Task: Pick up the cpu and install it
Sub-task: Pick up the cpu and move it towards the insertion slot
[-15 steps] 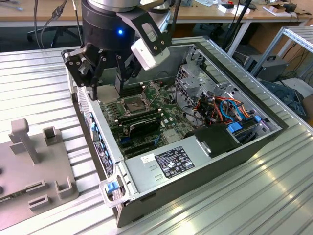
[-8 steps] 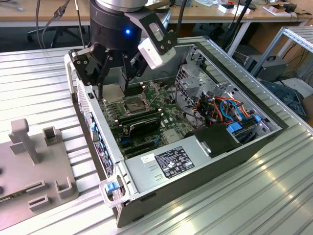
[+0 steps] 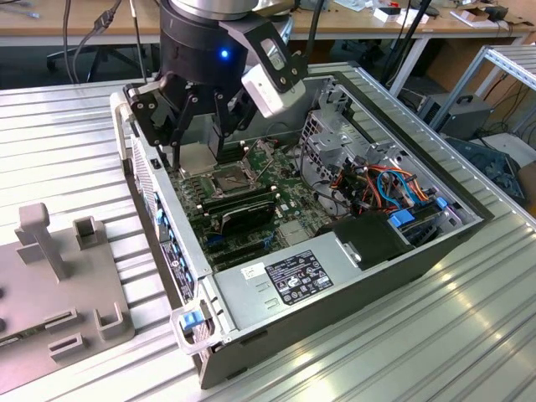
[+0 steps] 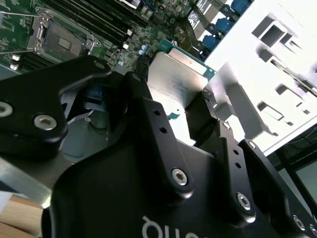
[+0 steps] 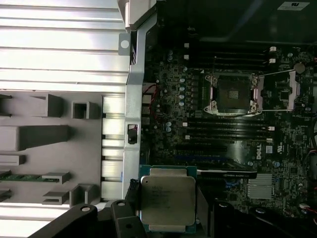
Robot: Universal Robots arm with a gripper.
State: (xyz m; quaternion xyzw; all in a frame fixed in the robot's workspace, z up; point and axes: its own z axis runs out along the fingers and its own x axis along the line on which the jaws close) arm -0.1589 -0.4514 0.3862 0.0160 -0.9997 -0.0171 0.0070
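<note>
The cpu (image 5: 167, 196), a flat square chip with a dull silver top, hangs above the green motherboard (image 5: 168, 84) inside the open computer case. My gripper (image 5: 167, 210) is shut on the chip's two opposite edges. The same silver cpu (image 4: 174, 79) appears between the black fingers (image 4: 200, 116) in the second wrist view. The dark socket (image 5: 233, 94) lies open, with its metal frame (image 5: 280, 91) swung aside, a short way off from the chip. In the exterior view the gripper (image 3: 197, 155) hovers by the case's rear wall, just to the left of the socket (image 3: 234, 177).
Long black memory slots (image 3: 239, 205) lie beside the socket. A power supply (image 3: 285, 276), a drive cage (image 3: 335, 134) and coloured cables (image 3: 381, 180) crowd the case. A grey fixture block (image 3: 59, 268) with slots stands on the ribbed metal table on the exterior view's left.
</note>
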